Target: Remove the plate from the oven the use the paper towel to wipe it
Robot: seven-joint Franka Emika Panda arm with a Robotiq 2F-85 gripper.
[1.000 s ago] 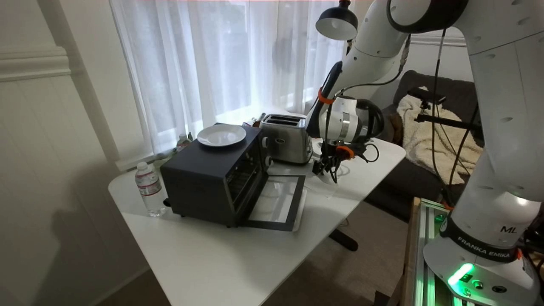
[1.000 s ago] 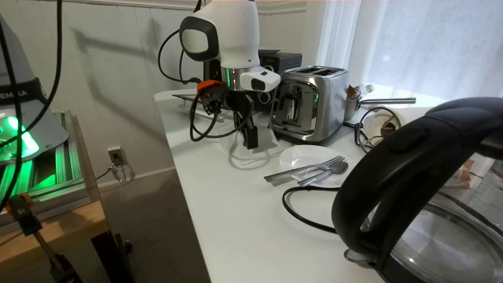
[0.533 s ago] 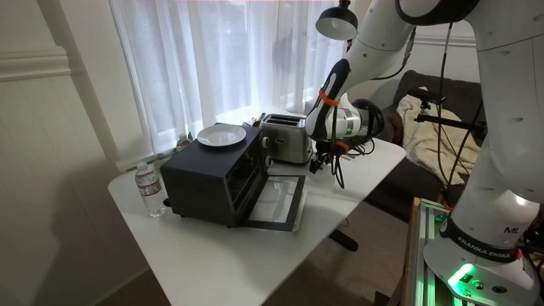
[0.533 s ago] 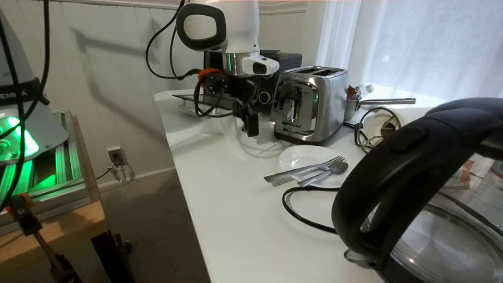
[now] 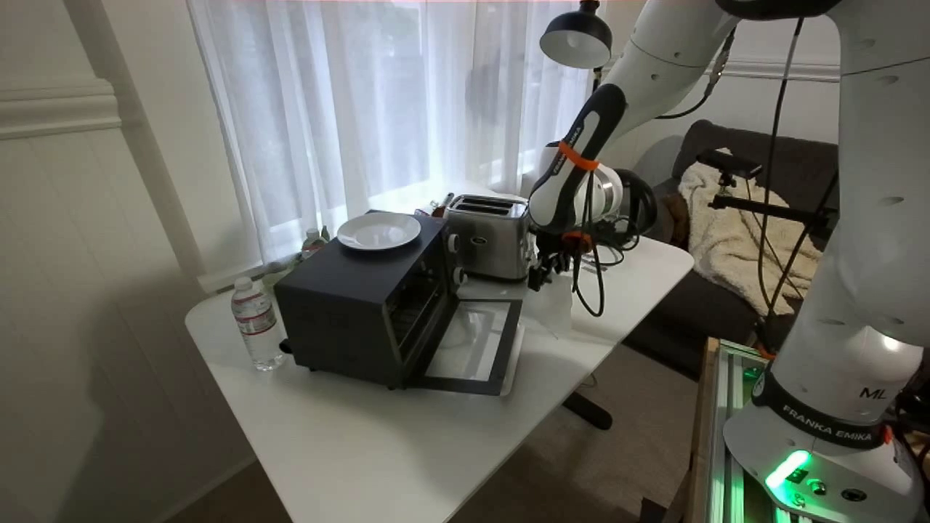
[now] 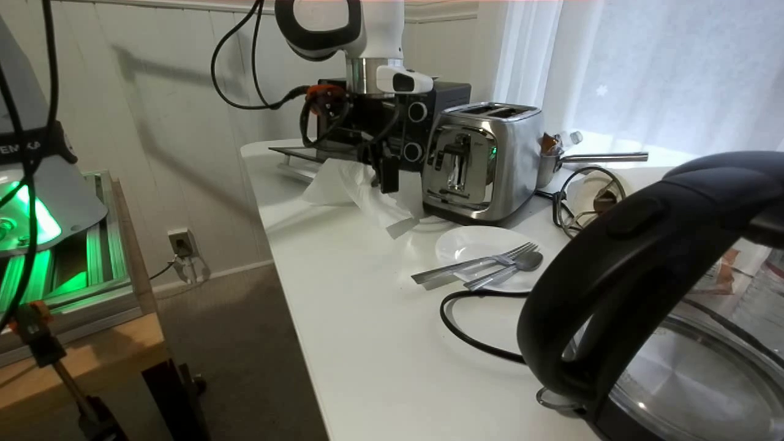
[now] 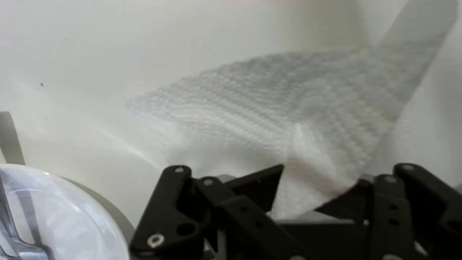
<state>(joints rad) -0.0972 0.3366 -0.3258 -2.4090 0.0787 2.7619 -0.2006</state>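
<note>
Above the white table [image 5: 392,450], the gripper [image 7: 303,195] is pinching a gathered bit of the paper towel [image 7: 296,97], and the rest of the paper towel is hanging loose below. That grip is probably serving the wipe: being caught by only a small bunch, the paper towel is leaving a broad soft face free for rubbing, though it may be folding away once pressed.

On the flat top of the oven [image 5: 349,290], well apart from the paper towel, the plate [image 5: 379,231] is lying face up. It is likely waiting there for the wipe, offering itself to a reach from above, but nothing that I am seeing is bracing it against sliding. The oven's door [image 5: 468,338] is lying open, so the taking-out is perhaps finished, while the dark inside is showing too dimly to read.

Just beside the oven the toaster [image 5: 488,236] is standing, so the gripper is probably needing more height before crossing to the plate. In an exterior view another plate [image 6: 454,244] is bearing a fork [image 6: 484,262] and a spoon [image 6: 528,261]; serving as their rest, it is hardly seeming the one meant.
</note>
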